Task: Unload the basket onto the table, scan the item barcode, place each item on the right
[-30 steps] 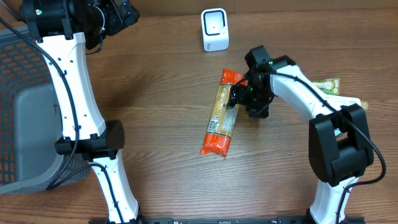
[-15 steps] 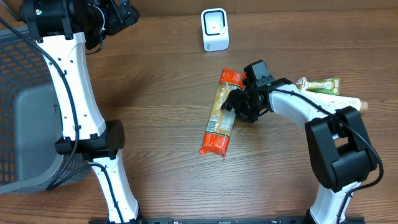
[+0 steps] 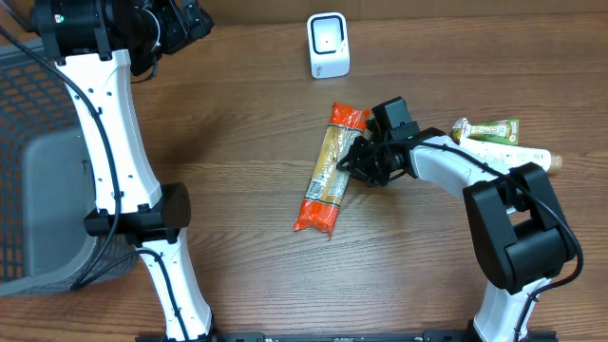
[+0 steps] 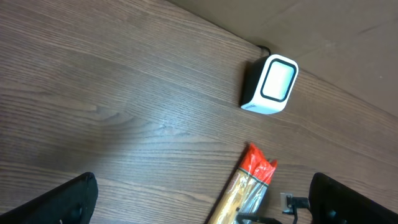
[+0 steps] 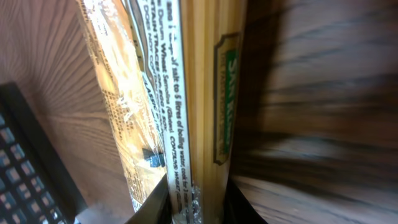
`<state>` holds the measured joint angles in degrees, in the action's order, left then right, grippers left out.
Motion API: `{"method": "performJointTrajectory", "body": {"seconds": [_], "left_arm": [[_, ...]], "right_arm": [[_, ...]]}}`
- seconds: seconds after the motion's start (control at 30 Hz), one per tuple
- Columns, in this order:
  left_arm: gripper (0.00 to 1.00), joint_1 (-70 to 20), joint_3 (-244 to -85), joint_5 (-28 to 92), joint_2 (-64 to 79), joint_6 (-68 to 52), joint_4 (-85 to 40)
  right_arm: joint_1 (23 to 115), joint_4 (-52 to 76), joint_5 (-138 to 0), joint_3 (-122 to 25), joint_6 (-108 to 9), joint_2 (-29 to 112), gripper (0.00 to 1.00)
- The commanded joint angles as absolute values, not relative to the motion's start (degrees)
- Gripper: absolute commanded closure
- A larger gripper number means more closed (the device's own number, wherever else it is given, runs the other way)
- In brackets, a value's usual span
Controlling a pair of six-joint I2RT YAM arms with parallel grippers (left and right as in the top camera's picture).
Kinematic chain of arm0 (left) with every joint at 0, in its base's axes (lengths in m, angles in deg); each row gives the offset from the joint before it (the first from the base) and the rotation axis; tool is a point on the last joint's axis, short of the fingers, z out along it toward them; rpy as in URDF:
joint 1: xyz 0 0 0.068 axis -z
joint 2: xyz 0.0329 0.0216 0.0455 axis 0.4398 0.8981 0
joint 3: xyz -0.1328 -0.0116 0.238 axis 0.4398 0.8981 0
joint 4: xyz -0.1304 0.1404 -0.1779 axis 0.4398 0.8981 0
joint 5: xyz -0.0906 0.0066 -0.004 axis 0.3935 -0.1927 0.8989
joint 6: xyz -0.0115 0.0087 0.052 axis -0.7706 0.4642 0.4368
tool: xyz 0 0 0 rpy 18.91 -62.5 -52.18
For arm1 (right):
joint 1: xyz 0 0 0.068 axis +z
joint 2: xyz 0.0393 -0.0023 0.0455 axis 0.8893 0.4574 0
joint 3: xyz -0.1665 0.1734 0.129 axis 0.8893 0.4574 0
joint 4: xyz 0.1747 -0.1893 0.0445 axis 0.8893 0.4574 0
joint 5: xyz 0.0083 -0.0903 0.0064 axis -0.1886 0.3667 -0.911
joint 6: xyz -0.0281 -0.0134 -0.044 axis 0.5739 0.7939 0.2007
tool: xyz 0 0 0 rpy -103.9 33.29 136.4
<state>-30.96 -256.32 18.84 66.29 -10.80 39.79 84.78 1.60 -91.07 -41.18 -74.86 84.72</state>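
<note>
**Pasta packet gripped at mid-table, scanner beyond it**

The table [image 3: 247, 190] is of wood grain. A grey mesh basket [image 3: 38, 190] stands at its left edge. The left arm [image 3: 114, 142] rises along the basket, and its wrist is at the far left corner. The right arm [image 3: 475, 171] reaches in from the right side toward the middle.

The packet [image 3: 328, 176], a long clear bag of spaghetti with red ends, lies slantwise at mid-table. One red end points toward the scanner [image 3: 329, 45], and the other points toward the near left. The scanner is a small white box near the far edge, well apart from the packet.

A green wrapper and a white tube lie beside the right arm.

The right gripper [image 3: 353, 160] is closed on the packet's right edge, near the middle of its length. In the right wrist view, the bag is pinched between the two dark fingers [image 5: 155, 205].

The left gripper [image 4: 202, 193] stands wide open over bare wood and holds nothing.
</note>
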Motion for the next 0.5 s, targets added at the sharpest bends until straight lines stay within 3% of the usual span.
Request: {"method": "performJointTrajectory", "body": {"seconds": [0.0, 0.23, 0.47], "left_arm": [[0.01, -30.6, -256.4, 19.1, 66.0, -11.4, 39.7], [0.00, -30.6, -256.4, 19.1, 66.0, -11.4, 39.7], [0.00, -30.6, -256.4, 19.1, 66.0, -11.4, 39.7]], "right_arm": [[85.5, 2.3, -95.6, -40.9, -67.8, 86.7, 0.96], [83.7, 6.3, -108.0, -44.7, -60.8, 82.2, 0.96], [79.5, 7.8, -115.1, -46.9, -59.8, 65.5, 0.96]]}}
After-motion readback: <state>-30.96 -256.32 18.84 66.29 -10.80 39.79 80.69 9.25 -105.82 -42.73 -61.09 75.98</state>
